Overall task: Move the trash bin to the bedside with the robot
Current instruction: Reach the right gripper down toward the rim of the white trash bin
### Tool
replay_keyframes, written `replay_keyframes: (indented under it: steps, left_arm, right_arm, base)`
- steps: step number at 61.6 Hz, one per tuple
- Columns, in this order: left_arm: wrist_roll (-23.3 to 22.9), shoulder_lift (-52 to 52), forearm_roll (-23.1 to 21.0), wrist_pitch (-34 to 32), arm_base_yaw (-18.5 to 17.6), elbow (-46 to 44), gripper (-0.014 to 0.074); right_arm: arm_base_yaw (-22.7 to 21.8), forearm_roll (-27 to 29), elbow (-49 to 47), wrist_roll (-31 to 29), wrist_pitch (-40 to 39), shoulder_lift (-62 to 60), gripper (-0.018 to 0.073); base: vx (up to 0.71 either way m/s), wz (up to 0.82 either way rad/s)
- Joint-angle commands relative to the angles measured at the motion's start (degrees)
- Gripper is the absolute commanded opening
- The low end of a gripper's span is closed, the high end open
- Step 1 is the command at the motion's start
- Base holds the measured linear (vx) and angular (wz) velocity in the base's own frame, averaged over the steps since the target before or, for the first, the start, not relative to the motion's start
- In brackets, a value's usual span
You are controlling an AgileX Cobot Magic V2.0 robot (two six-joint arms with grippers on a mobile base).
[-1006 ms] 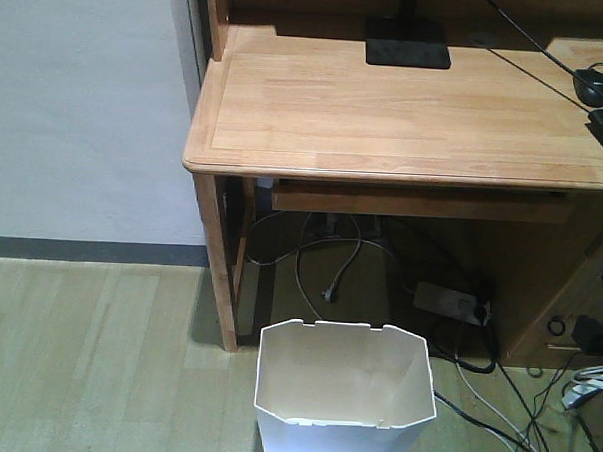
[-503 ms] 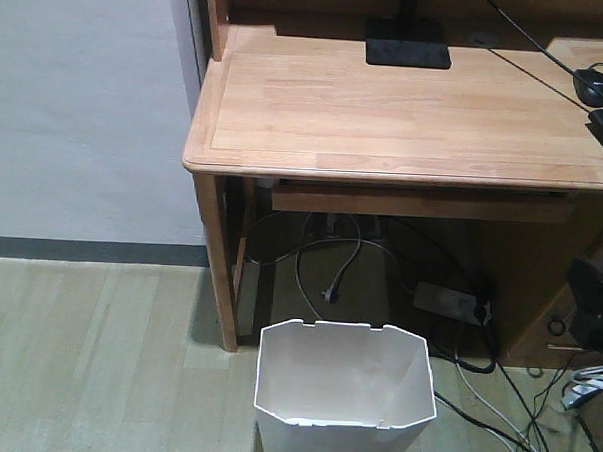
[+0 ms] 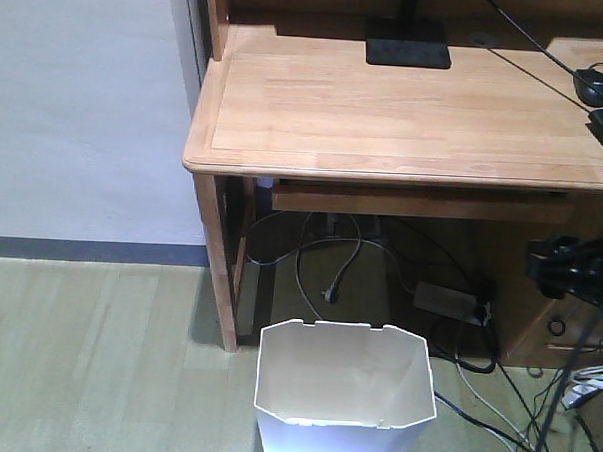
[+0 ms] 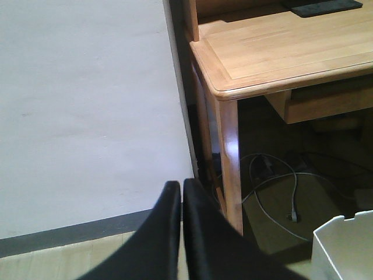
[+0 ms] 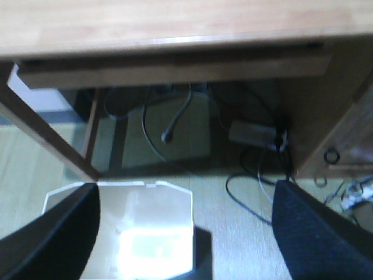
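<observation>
Desk of light brown wood (image 3: pixel 407 110) fills the upper part of the front view. Its rounded front left corner juts out over a pale plank floor (image 3: pixel 86 357), with a plain grey wall (image 3: pixel 76 106) behind. A white thin-walled plastic trash bin (image 3: pixel 345 383) with an angular rim stands upright on the floor, just in front of the desk's front edge and near its front left leg (image 3: pixel 218 262). Its open mouth shows a cream inside.

A slim black right arm (image 3: pixel 570 266), blurred, shows at the right edge of the front view. It sits below the desk's front edge, higher than the bin and well apart from it.

In the right wrist view the right gripper (image 5: pixel 183 186) has its dark padded fingers (image 5: pixel 52 239) spread wide, one at each bottom corner. The bin (image 5: pixel 140 227) lies between them, much closer to the left-hand finger, whose edge overlaps the rim in the picture. I cannot tell whether they touch.

In the left wrist view the left gripper (image 4: pixel 182 185) has its black fingers (image 4: pixel 204 239) pressed together with only a hairline gap, holding nothing. A corner of the bin's rim (image 4: pixel 347 245) shows at the bottom right, well apart from them.

Grey and black cables (image 3: pixel 330 262) and a power strip (image 3: pixel 448 300) lie under the desk. A flat black stand base (image 3: pixel 407 52) sits at the desk's back edge, and a black mouse (image 3: pixel 593 87) lies near its right edge.
</observation>
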Motion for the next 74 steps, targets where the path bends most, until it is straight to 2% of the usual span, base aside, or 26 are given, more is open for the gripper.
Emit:
replay_keyframes:
  steps: [1,14,36,52,66,74]
  left_arm:
    - [-0.27,-1.17,0.00,-3.96,-0.02,1.01,-0.0007]
    - [-0.27,-1.17,0.00,-3.96,-0.02,1.01,-0.0007]
    - [-0.27,-1.17,0.00,-3.96,-0.02,1.01,-0.0007]
    - [-0.27,-1.17,0.00,-3.96,-0.02,1.01,-0.0007]
    - [-0.27,-1.17,0.00,-3.96,-0.02,1.01,-0.0007]
    - [-0.27,-1.17,0.00,-3.96,-0.02,1.01,-0.0007]
  right_arm:
    - [-0.07,-0.03,-3.75,-0.62,-3.80,5.88,0.0580]
    - [-0.07,0.18,-8.44,-2.05,-3.24,20.98,0.0578]
    - [-0.07,2.58,-16.81,-8.78,-2.76,45.38,0.0576]
    - [-0.37,8.19,-25.54,-19.15,-2.80,60.48,0.0575]
    - [-4.82,12.57,-33.72,-24.73,-0.36,72.29,0.0575]
    - [-5.25,13.51,-36.76,-29.00,0.29,76.73,0.0575]
  base:
    - [0.00,0.00]
    - [0.00,0.00]
    - [0.00,0.00]
    - [0.00,0.00]
    - [0.00,0.00]
    - [0.00,0.00]
